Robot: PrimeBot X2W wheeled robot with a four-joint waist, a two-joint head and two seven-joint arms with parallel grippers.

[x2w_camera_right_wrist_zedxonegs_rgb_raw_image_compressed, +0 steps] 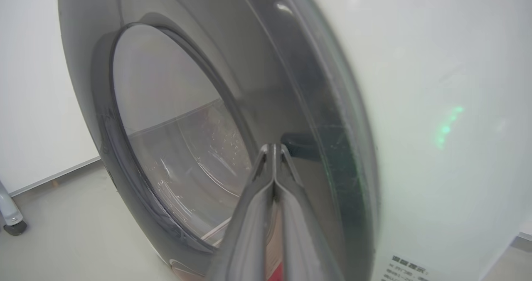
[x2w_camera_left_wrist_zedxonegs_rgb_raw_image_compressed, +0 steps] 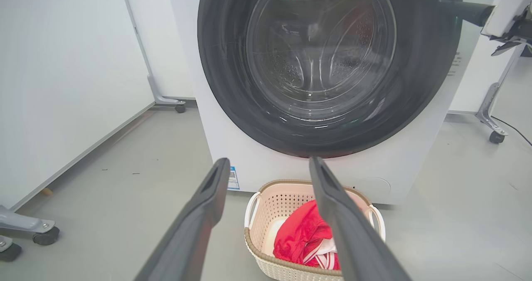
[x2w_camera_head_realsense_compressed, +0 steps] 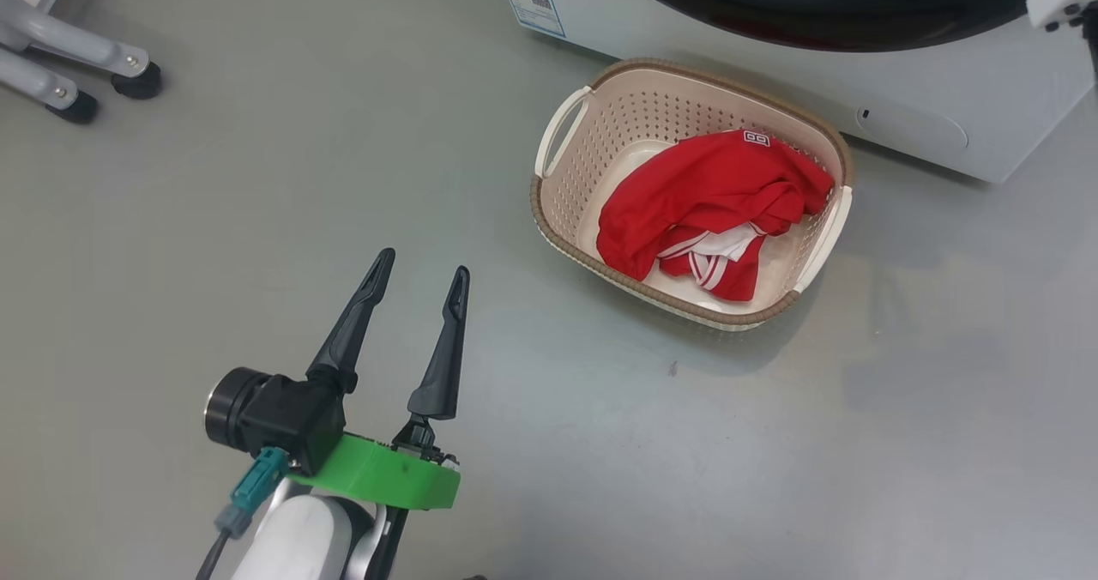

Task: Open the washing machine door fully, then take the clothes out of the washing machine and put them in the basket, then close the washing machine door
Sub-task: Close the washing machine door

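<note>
**A:** Where are the clothes?

**B:** The clothes point(x2w_camera_head_realsense_compressed: 703, 194), red with white stripes, lie in a heap inside the basket point(x2w_camera_head_realsense_compressed: 600, 134). It stands on the grey floor point(x2w_camera_head_realsense_compressed: 257, 177), just in front of the washing machine point(x2w_camera_head_realsense_compressed: 944, 82) and near its blue label point(x2w_camera_head_realsense_compressed: 532, 1).

**A:** And the washing machine door?

**B:** In the left wrist view the washing machine door point(x2w_camera_left_wrist_zedxonegs_rgb_raw_image_compressed: 224, 85) lies flat against the white front. The perforated steel drum point(x2w_camera_left_wrist_zedxonegs_rgb_raw_image_compressed: 286, 69) shows through its glass bowl. Whether it's latched, I cannot tell.

**A:** What about the right gripper?

**B:** The right gripper point(x2w_camera_right_wrist_zedxonegs_rgb_raw_image_compressed: 273, 149) is clenched, its two fingers pressed together with nothing between them. The tips sit right at the door's glossy black rim, near its outer edge, and a dark reflection of them shows in the gloss. Touching or just off it, I cannot tell. In the left wrist view that arm reaches in from the right to the upper right part of the rim.

**A:** And the left one?

**B:** The left gripper point(x2w_camera_head_realsense_compressed: 422, 269) is released, fingers spread wide and holding nothing. It hangs over bare floor, well apart from the basket, pointing toward the machine.

**A:** Anything else around?

**B:** Grey frame legs on black casters point(x2w_camera_head_realsense_compressed: 77, 48) stand at the far left of the head view.
</note>
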